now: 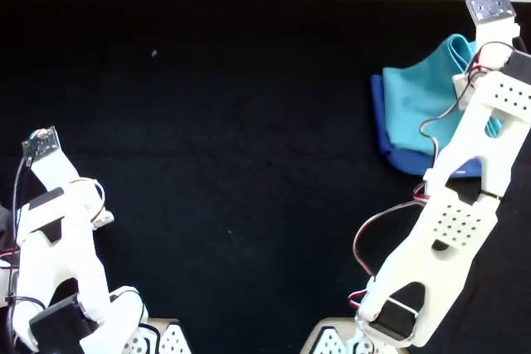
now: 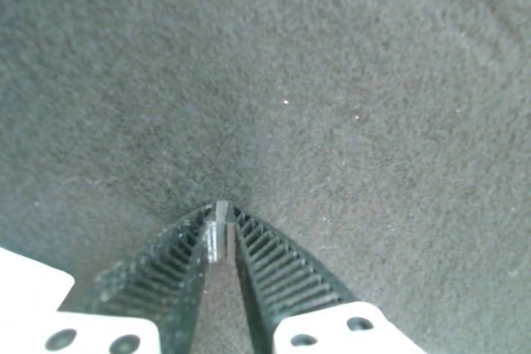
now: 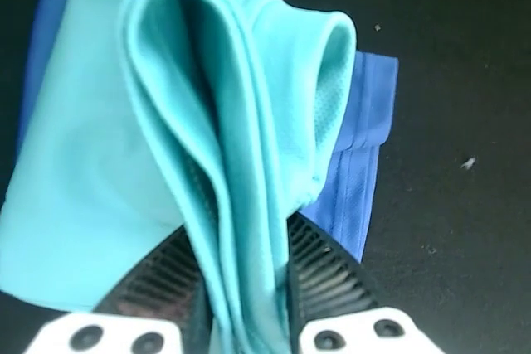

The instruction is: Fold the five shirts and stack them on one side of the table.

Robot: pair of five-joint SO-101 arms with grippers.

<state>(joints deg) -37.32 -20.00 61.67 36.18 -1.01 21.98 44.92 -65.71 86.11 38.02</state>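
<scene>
A turquoise shirt (image 1: 423,89) lies folded on top of a dark blue shirt (image 1: 398,151) at the right side of the black table. My right gripper (image 3: 245,288) is shut on a raised fold of the turquoise shirt (image 3: 216,122), lifting its edge off the blue shirt (image 3: 357,180) beneath. In the high view the right arm (image 1: 465,180) stretches over that pile. My left gripper (image 2: 220,221) is shut with nothing in it, its tips just above bare black cloth, and its arm (image 1: 58,238) sits at the near left of the table.
The black tablecloth (image 1: 249,122) covers the whole table, with a pale wall strip along the far edge. Both arm bases stand at the near edge.
</scene>
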